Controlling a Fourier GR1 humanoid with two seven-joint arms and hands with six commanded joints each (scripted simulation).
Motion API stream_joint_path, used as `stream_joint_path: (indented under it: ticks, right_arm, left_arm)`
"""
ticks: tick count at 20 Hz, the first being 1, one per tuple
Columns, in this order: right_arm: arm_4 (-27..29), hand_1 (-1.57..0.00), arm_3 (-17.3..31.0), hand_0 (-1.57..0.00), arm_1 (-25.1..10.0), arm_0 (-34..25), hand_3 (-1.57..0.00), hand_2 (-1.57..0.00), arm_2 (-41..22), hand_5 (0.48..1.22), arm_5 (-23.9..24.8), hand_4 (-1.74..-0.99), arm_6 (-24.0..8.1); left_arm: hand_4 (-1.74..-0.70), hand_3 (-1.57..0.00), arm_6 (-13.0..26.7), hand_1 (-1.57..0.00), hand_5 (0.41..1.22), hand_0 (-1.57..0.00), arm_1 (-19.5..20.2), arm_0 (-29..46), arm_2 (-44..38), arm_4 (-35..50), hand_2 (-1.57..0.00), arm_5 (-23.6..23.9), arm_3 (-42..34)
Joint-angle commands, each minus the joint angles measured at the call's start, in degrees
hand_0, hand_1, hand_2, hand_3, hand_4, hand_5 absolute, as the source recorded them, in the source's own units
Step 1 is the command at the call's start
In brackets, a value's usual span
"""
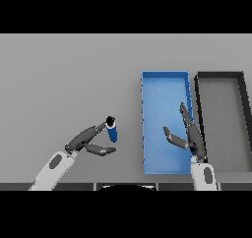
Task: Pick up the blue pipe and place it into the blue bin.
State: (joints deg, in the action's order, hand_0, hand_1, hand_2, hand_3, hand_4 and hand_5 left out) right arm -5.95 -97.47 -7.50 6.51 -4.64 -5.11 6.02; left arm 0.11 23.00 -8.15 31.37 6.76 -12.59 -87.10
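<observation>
Closest to the camera, at the lower edge of the head view, both white and grey forearms come into the scene, one on each side. From the lower left the left arm reaches up and to the right, and its dark left hand (87, 142) lies over the grey table (64, 84). Its fingers are stretched out toward the blue pipe (112, 130), and the tips of the upper fingers reach the top end of the pipe; the thumb is spread out lower down, just under the pipe's bottom end. The fingers look straight and not curled, so this hand is open, with the pipe standing in the gap between fingers and thumb. Whether the thumb really touches the pipe cannot be told.

The blue pipe is a short cylinder with a dark opening at its top. It stands nearly upright on the table, just left of the blue bin (146, 124) and outside of it.

The right hand (189, 133) is over the lower right part of the blue bin, near its right wall. Its fingers point upward and are straight, the thumb is spread to the left, and it holds nothing.

Beside the blue bin, on its right and almost touching, stands a black bin (241, 104) with a grey floor.
</observation>
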Motion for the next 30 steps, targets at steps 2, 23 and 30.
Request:
stream_joint_path:
  ticks: [2,23,30]
  right_arm:
    - [0.05,0.0,-0.9,0.0,0.38,0.85,0.0,0.0,-0.44,0.605,-0.11,-1.274,0.47]
    - [-0.41,0.0,-0.68,0.0,-0.63,-0.38,0.0,0.0,0.22,0.621,0.15,-1.245,-0.64]
    - [-1.53,0.0,0.65,0.0,-0.6,-0.04,0.0,0.0,0.12,0.634,0.5,-1.219,-0.19]
  left_arm:
    - [-1.12,0.0,-0.5,0.0,0.448,0.0,-1.91,-1.42,0.14,0.36,0.0,-0.71,2.6]
    - [-1.69,-1.39,-11.53,-1.47,1.179,-1.45,-13.81,-3.8,0.66,-1.06,-1.48,5.33,8.47]
    - [-1.72,-1.44,-8.62,-1.55,1.212,-1.55,-13.68,-6.98,1.41,1.17,-1.55,4.18,-0.88]
